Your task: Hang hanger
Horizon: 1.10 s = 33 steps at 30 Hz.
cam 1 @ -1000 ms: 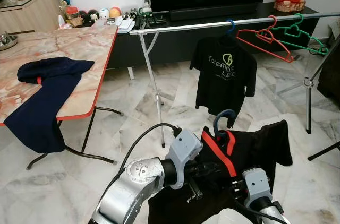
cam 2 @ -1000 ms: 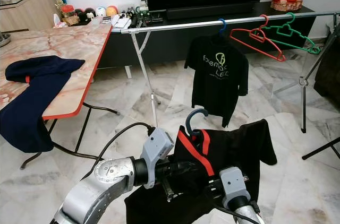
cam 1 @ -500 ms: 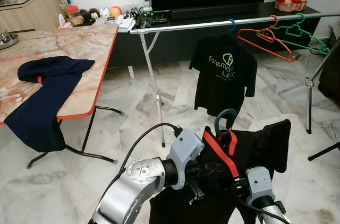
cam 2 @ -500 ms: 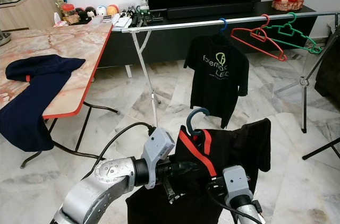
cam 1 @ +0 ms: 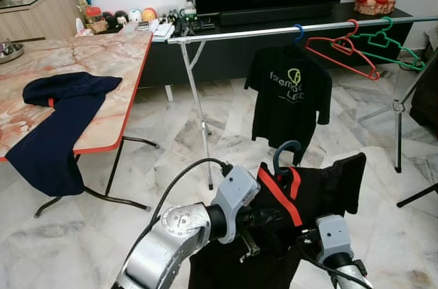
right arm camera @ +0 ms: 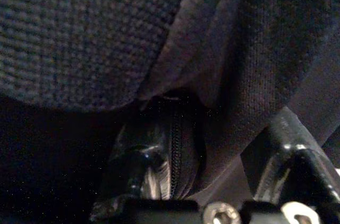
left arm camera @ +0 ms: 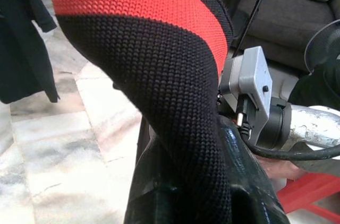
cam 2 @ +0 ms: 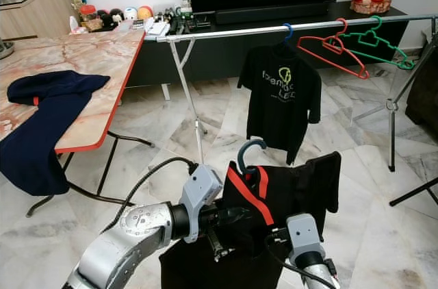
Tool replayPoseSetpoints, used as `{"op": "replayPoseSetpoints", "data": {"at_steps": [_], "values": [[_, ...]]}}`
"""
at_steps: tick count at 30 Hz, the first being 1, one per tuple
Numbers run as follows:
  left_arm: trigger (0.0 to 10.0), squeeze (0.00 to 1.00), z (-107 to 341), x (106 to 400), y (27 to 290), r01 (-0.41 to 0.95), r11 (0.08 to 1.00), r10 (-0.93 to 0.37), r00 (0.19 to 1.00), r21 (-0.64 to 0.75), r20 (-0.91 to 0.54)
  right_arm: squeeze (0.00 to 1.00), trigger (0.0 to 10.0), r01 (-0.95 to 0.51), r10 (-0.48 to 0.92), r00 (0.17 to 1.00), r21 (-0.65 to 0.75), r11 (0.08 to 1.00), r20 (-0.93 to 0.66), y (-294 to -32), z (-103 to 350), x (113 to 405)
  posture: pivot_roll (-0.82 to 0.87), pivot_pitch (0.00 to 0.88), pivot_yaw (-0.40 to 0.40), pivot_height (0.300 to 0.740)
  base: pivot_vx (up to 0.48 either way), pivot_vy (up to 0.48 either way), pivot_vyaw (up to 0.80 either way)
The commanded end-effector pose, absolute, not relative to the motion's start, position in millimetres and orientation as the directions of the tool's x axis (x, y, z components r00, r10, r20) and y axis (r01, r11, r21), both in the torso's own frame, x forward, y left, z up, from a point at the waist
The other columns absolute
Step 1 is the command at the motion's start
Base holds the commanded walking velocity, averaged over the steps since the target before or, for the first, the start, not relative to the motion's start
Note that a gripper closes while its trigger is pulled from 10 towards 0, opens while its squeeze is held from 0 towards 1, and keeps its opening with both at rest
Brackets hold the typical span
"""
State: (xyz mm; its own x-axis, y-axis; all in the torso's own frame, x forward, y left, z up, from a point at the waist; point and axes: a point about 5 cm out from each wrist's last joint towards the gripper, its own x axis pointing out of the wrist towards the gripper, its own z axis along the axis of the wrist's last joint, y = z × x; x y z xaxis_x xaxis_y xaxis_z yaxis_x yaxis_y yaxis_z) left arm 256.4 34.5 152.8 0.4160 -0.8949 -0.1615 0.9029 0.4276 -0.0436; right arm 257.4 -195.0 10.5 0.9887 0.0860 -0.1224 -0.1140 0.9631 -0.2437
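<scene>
At the left of the frame a marble-patterned tabletop point(cam 1: 82, 63) with a red edge carries a dark blue garment point(cam 1: 58, 124) that droops over its near edge. Along the upper middle a silver clothes rail point(cam 1: 274, 31) runs to the right, and from it hangs a black T-shirt point(cam 1: 287, 101) with a pale logo, on a blue hook. Farther right on the same rail sit a bare red hanger point(cam 1: 340, 49) and a bare green hanger point(cam 1: 383, 41), close together. At the lower middle, the left gripper point(cam 1: 270, 217) reaches in from the silver arm, its jaws closed on the black shirt point(cam 1: 321, 193) with a red collar band, just below the neck; the left wrist view shows the knit cloth pinched between the black fingers point(left arm camera: 159, 192). That shirt is on a hanger whose blue hook point(cam 1: 286, 155) stands up above the collar, low in the frame and well below the rail. At the lower right, the right gripper point(right arm camera: 212, 165) is under the shirt, its jaws set apart with a fold of dark cloth and a zip lying between them.
</scene>
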Motion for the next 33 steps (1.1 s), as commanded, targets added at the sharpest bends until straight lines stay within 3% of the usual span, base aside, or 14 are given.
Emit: {"op": "replayPoseSetpoints", "data": {"at_steps": [1, 22, 27, 33], "values": [[10.0, 0.0, 153.7, 256.7, 34.8, 0.903, 0.429, -0.894, 0.42, -0.029, -0.157, 0.0, 0.0, -0.111, 0.087, 0.99, -0.239, 0.965, -0.11, -192.9, 12.5, 259.5, -0.01, 0.053, 0.05, 0.74, 0.0, 0.0, 0.0], [10.0, 0.0, 145.1, 262.1, 42.3, 0.883, 0.469, -0.866, 0.458, -0.008, -0.2, 0.0, 0.0, -0.095, 0.074, 0.993, -0.235, 0.967, -0.094, -195.5, 16.8, 263.7, -0.01, 0.039, 0.047, 0.74, 0.0, 0.0, 0.0], [10.0, 0.0, 135.1, 275.0, 58.9, 0.831, 0.555, -0.799, 0.541, 0.025, -0.263, 0.0, 0.0, -0.086, 0.065, 0.993, -0.238, 0.967, -0.095, -197.8, 16.9, 263.1, -0.01, 0.048, 0.048, 0.74, 0.0, 0.0, 0.0], [10.0, 0.0, 125.2, 283.4, 84.8, 0.809, 0.581, -0.746, 0.574, 0.092, -0.338, 0.0, 0.0, -0.067, 0.043, 0.994, -0.248, 0.966, -0.102, -204.5, 16.2, 261.4, -0.02, 0.056, 0.05, 0.74, 0.0, 0.0, 0.0]]}}
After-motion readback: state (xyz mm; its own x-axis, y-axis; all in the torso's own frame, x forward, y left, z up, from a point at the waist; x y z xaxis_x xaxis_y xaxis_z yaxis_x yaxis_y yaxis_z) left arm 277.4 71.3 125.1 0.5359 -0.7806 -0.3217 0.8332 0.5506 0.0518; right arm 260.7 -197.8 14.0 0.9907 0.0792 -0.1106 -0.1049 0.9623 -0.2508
